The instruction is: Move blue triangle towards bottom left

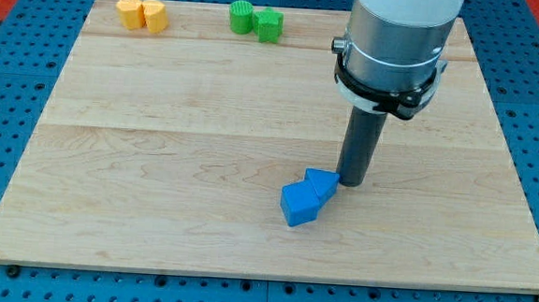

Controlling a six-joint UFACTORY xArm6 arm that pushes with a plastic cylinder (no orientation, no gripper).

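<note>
No writing is readable anywhere. The pale wooden surface rests on a blue perforated base. The tool is a plain rod, holding nothing; its tip touches the blue triangle just right of centre, which abuts a blue cube. Yellow blocks and green blocks sit along the top.

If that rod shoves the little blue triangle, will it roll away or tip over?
Probably neither. The blue triangle has flat faces and sits low, so it should slide on the smooth wooden board. With my tip at its right edge and the blue cube touching it, it may pivot.
</note>
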